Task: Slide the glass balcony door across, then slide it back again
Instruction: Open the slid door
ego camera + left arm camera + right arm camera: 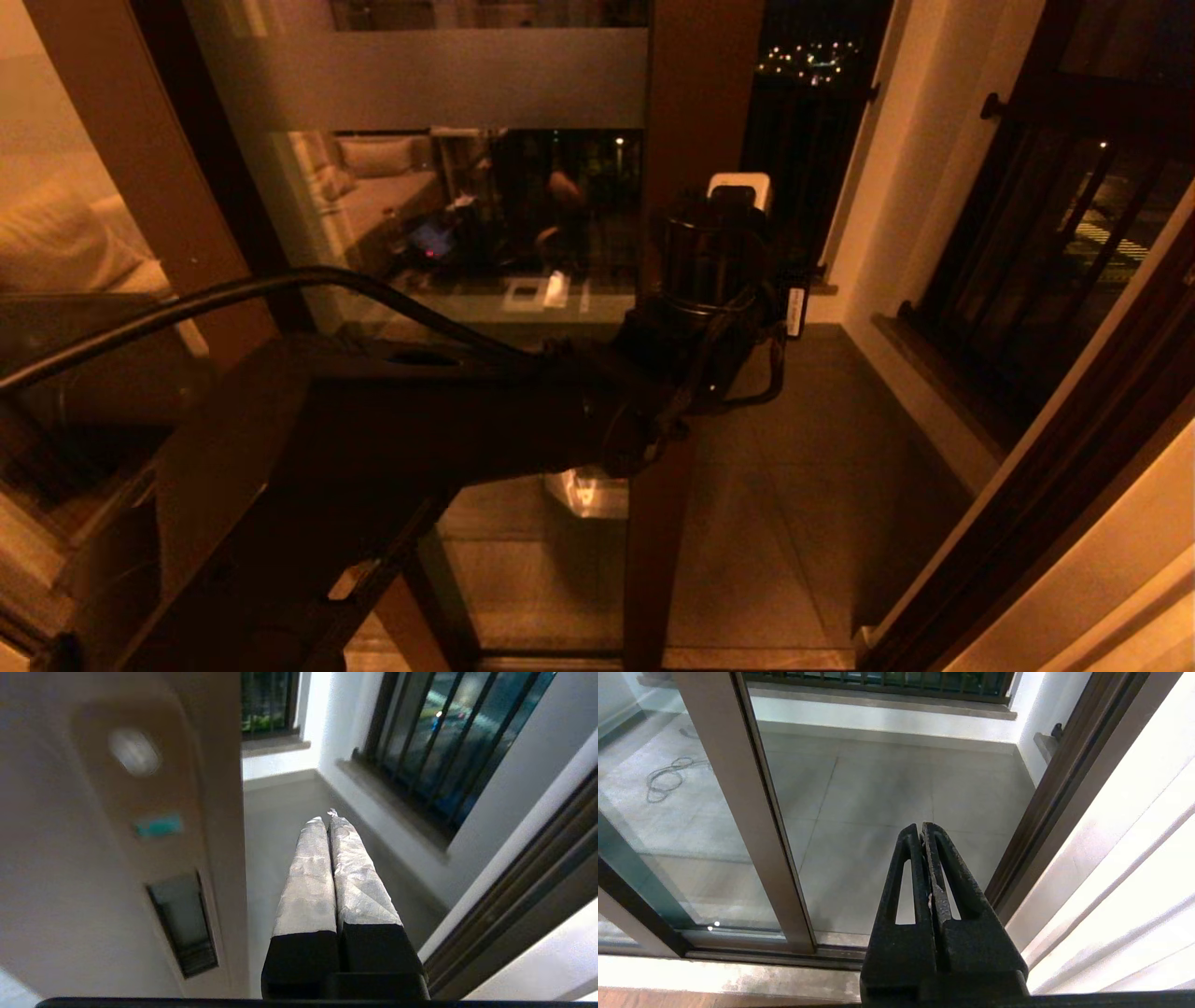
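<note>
The glass balcony door [448, 215] has a frosted band near its top and a dark brown stile [698, 103]. It stands partly open, with balcony floor showing to the right of the stile. My left arm reaches across to the stile at handle height [709, 280]. The left gripper [327, 820] is shut and holds nothing; its taped fingers [308, 882] point past the stile's edge [224, 858] on the opening side. A recessed handle [182, 924] sits close beside it. My right gripper [922, 828] is held well above the floor track, shut and empty.
The fixed door jamb [1074, 448] bounds the opening on the right. Beyond are a white wall [887, 187] and dark balcony railings [1055, 215]. A coiled cable [668, 777] lies on the balcony tiles behind the glass. The floor track [784, 956] runs along the bottom.
</note>
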Available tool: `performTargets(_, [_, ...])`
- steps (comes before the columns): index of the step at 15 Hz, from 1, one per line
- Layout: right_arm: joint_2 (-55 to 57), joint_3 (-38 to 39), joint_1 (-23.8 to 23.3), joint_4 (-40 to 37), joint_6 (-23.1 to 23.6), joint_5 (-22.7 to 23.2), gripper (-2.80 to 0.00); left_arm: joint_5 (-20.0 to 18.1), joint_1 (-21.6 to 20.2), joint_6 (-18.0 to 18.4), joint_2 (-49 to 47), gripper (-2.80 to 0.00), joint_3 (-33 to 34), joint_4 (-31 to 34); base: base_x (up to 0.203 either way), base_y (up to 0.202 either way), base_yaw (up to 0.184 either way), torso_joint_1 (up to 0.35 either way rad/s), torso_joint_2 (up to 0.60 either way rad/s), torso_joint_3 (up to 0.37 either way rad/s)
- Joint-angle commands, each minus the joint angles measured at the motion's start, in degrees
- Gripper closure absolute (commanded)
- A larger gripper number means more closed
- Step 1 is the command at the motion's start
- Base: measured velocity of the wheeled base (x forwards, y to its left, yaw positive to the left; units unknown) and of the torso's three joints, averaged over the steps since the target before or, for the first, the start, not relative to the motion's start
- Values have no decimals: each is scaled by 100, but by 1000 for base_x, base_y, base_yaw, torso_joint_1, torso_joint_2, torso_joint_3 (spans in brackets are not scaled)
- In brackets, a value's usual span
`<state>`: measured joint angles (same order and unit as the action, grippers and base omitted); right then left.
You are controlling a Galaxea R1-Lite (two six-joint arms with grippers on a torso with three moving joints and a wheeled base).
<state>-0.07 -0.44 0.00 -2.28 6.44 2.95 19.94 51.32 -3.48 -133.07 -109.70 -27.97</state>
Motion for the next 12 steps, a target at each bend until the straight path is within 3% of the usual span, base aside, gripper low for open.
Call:
performTargets(1, [7, 0, 0, -1, 7, 4, 0, 21, -31, 14, -240, 0, -93, -8, 0, 0, 0, 0, 0, 0])
performTargets(8, [7, 0, 9, -1, 7, 4, 0, 443, -330, 351, -368, 0, -155, -16, 0, 0, 0, 0, 0, 0])
performTargets(12, [7, 0, 3, -1, 7, 4, 0, 553, -524, 361, -368, 0, -149, -16, 0, 0, 0, 0, 0, 0])
